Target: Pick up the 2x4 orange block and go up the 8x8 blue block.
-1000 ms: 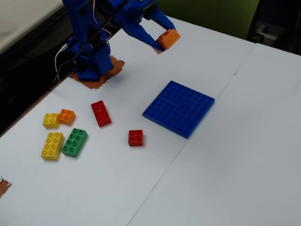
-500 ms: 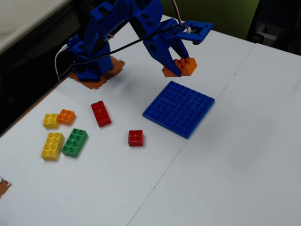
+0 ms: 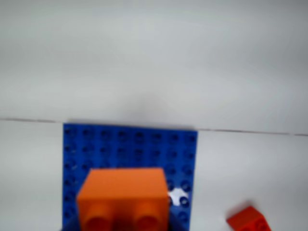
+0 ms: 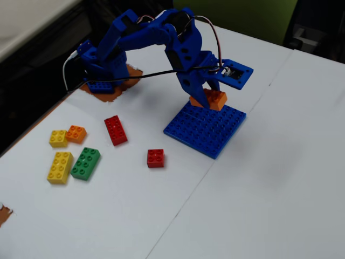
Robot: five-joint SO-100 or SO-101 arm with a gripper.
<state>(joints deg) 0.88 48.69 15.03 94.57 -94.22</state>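
Observation:
The 2x4 orange block [image 4: 216, 99] is held in my gripper [image 4: 208, 97], which is shut on it. It hangs over the far edge of the 8x8 blue block [image 4: 207, 129], a flat blue baseplate in the middle of the white table. I cannot tell whether it touches the plate. In the wrist view the orange block [image 3: 122, 192] fills the bottom centre, end on, with the baseplate [image 3: 130, 144] behind and beneath it. My gripper [image 3: 124, 227] shows there only as blurred blue slivers on either side of the block.
A red 2x2 brick [image 4: 155, 157] lies near the plate's corner and also shows in the wrist view [image 3: 248, 219]. A red 2x4 brick [image 4: 115, 130], a small orange brick [image 4: 76, 133], two yellow bricks [image 4: 60, 167] and a green brick [image 4: 85, 163] lie to the left.

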